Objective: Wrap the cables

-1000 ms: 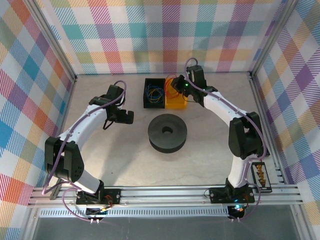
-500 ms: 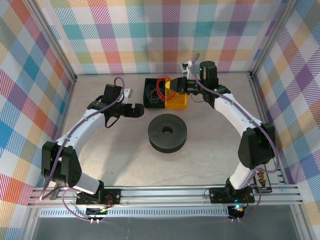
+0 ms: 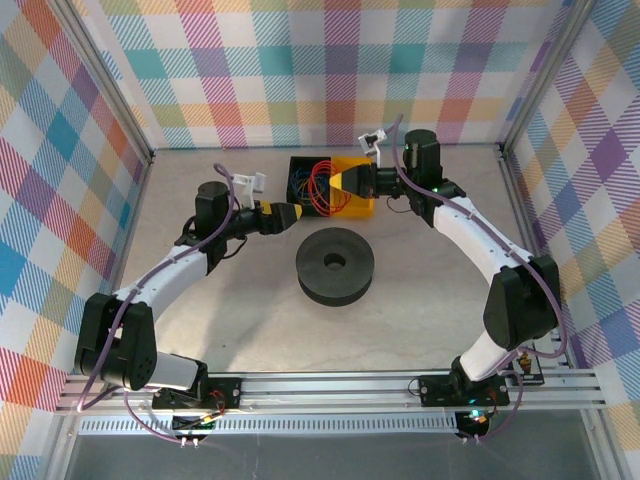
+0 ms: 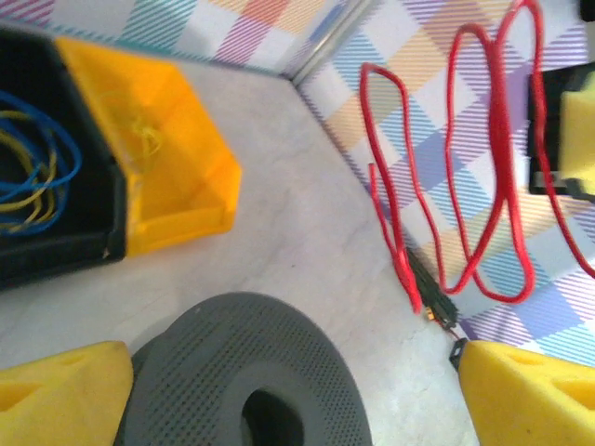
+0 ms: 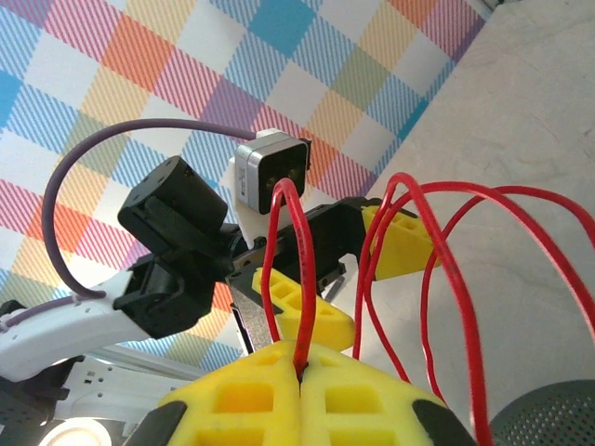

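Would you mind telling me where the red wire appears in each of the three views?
Top external: red wire at far centre, beyond the black spool.
Left wrist: red wire hanging in loops, upper right; spool bottom centre.
Right wrist: red wire at centre, rising from the right gripper; spool bottom-right corner.
Shared landmark: the black spool.

Your spool [image 3: 335, 265] sits mid-table, with the bins [image 3: 292, 190] side by side behind it. The wire [image 3: 320, 186] hangs over them from the right gripper [image 3: 342, 180], with the left gripper [image 3: 292, 215] just left.
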You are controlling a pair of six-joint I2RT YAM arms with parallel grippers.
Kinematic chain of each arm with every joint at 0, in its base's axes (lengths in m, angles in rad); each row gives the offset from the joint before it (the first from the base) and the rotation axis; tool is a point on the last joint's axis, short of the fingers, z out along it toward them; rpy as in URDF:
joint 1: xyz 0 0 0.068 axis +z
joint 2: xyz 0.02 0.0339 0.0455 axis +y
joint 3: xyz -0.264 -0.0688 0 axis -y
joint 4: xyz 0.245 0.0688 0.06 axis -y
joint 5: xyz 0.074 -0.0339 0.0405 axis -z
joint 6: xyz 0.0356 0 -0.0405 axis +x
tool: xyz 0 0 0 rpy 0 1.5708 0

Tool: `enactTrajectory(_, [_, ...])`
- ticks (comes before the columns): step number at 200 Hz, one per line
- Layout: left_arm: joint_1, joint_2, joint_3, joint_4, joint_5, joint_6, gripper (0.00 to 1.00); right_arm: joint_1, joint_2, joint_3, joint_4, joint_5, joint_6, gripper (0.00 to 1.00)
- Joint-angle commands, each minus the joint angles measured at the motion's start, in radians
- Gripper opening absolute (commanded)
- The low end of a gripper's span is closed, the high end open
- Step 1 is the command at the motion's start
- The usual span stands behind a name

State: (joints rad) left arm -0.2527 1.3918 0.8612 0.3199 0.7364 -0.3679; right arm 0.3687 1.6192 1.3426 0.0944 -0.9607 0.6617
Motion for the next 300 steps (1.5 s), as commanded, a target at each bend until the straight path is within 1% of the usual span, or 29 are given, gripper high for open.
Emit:
enactTrajectory(1, [0.007,-0.014,-0.016,0.186,0.081,-0.067,0.85,0.008,-0.014,-0.010,0.112,-0.049,0.049,0.00])
enactTrajectory(32, [0.008,0.002,-0.018,0.246,0.090,-0.098,0.79,0.025,-0.009,-0.011,0.140,-0.059,0.074,0.00])
enactTrajectory(52, [0.007,0.020,-0.017,0.304,0.105,-0.137,0.77,0.038,-0.005,-0.014,0.153,-0.057,0.081,0.00])
enactTrajectory(77, [0.008,0.047,-0.019,0.362,0.123,-0.170,0.72,0.052,0.010,-0.016,0.198,-0.062,0.114,0.00])
enactTrajectory(93, [0.008,0.062,-0.020,0.375,0.124,-0.174,0.65,0.064,0.018,-0.010,0.215,-0.061,0.125,0.00])
enactTrajectory(129, [0.009,0.072,-0.024,0.391,0.125,-0.184,0.57,0.088,0.030,0.006,0.231,-0.065,0.138,0.00])
enactTrajectory(165, [0.013,0.070,-0.024,0.398,0.129,-0.187,0.42,0.102,0.043,0.012,0.252,-0.067,0.156,0.00])
enactTrajectory(197, [0.019,0.071,-0.030,0.413,0.131,-0.196,0.33,0.111,0.051,0.016,0.270,-0.062,0.168,0.00])
enactTrajectory(220, [0.026,0.069,-0.036,0.424,0.132,-0.205,0.22,0.111,0.053,0.018,0.266,-0.058,0.165,0.00])
enactTrajectory(248, [0.039,0.058,-0.047,0.434,0.134,-0.216,0.06,0.112,0.047,0.024,0.230,-0.052,0.138,0.00])
enactTrajectory(263, [0.048,0.050,-0.054,0.433,0.133,-0.219,0.00,0.107,0.043,0.025,0.211,-0.047,0.121,0.00])
enactTrajectory(283, [0.063,0.034,-0.063,0.419,0.132,-0.217,0.00,0.090,0.027,0.023,0.169,-0.042,0.091,0.00])
enactTrajectory(300, [0.080,0.010,-0.067,0.372,0.120,-0.203,0.00,0.059,-0.001,0.022,0.093,-0.032,0.028,0.00])
